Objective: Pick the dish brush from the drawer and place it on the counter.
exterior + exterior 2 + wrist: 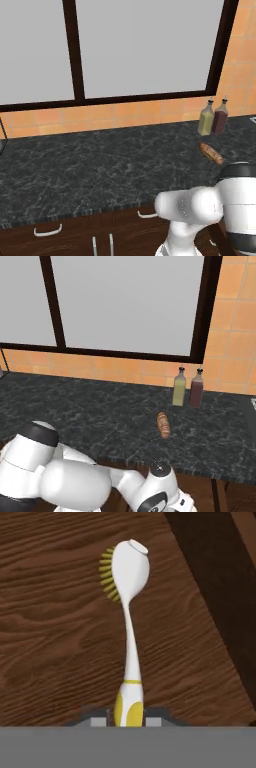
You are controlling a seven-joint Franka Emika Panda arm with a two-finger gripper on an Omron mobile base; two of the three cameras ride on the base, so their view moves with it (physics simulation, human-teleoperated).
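Dish brush (pixel 131 637) stands straight up the middle of the hand view, its yellow-and-white handle end at the bottom and its white head at the top, with short yellow bristles fanning out on the head's left side. The lower end of the handle sits right between the two finger tips of the gripper (pixel 129 719), whose small grey pads (pixel 99 720) press close against it on both sides, so the jaws look closed on the handle. Behind the brush lies a brown wood-grain surface (pixel 50 637), which darkens into a shadowed strip along the upper right. Whether the brush's head touches that wood or hangs just clear of it cannot be told from this angle.

In the two base views the white arm (pixel 195 210) bends low in front of the cabinets, below the dark front edge of the counter (pixel 90 170). The black veined slab runs the width of both views under a large window (pixel 140 45) with a dark frame and an orange tiled wall (pixel 235 346). Toward the right of the slab two glass bottles (pixel 188 387) stand side by side against the tiles, one with pale green contents and one dark red, and a brown loaf (pixel 163 425) lies near them, closer to the counter's front.
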